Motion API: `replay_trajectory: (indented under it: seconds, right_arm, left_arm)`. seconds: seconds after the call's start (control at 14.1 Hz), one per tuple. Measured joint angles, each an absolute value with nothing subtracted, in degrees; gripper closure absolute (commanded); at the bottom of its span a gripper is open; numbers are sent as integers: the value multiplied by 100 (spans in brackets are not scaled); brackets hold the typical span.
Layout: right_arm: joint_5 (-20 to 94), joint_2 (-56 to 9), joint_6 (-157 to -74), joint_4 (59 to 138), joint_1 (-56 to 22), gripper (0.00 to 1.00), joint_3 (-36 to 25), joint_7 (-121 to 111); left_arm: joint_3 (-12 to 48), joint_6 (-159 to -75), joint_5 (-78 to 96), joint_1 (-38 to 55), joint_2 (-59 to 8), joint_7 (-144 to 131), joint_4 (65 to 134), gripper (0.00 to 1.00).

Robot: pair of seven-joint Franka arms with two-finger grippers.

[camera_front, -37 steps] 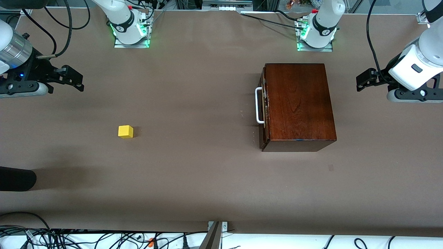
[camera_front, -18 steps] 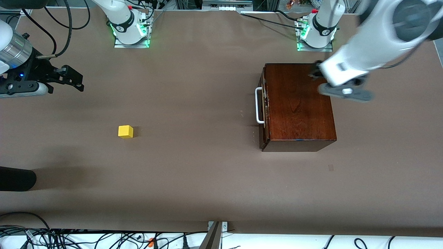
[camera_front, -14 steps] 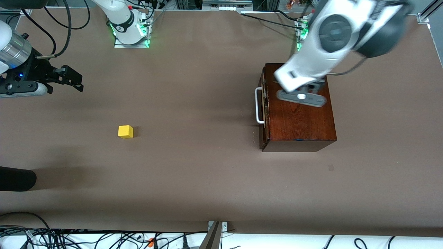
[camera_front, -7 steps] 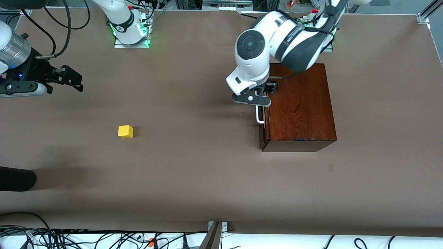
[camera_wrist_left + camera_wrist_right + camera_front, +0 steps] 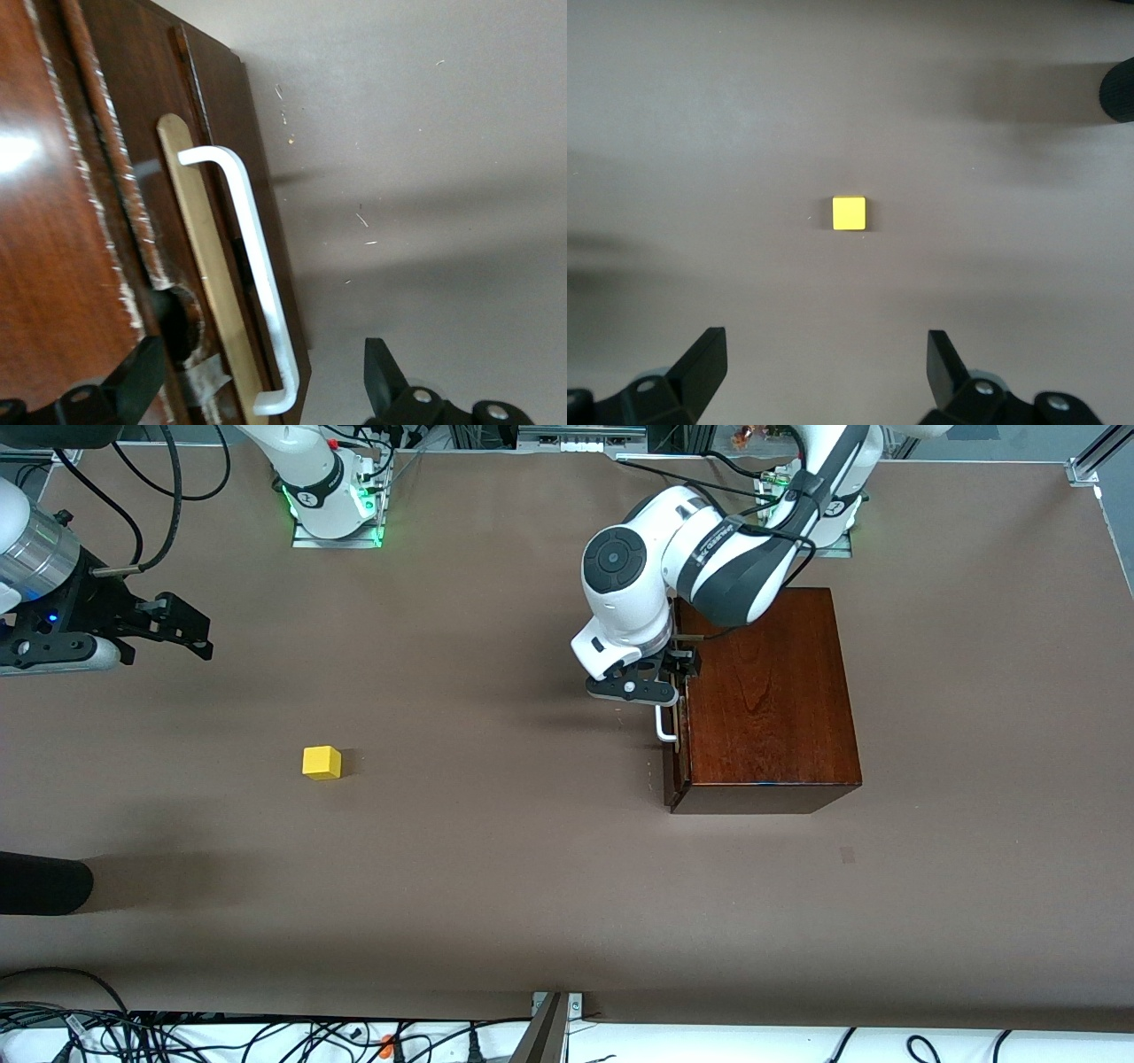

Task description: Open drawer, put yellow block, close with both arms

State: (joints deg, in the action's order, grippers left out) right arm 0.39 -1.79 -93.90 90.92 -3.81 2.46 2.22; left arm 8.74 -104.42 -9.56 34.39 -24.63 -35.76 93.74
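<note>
White handle (image 5: 257,283) now sits between your left gripper's (image 5: 266,390) spread fingers after its swing over, drawer (image 5: 677,717) still closed; right gripper (image 5: 824,376), open, waits at nine o'clock above the yellow block (image 5: 321,763).

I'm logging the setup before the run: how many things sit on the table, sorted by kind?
Wooden box with a drawer, its white handle showing: 1
Yellow block: 1
Total: 2
</note>
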Motion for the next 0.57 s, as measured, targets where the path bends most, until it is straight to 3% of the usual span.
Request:
replay_trajectory:
  seconds: [0.57]
  right_arm:
    - [39, -188, -9390, 9091, -371, 0, 61, 221]
  left_arm:
    - [872, -10675, -1371, 3649, -2717, -4189, 9492, 0]
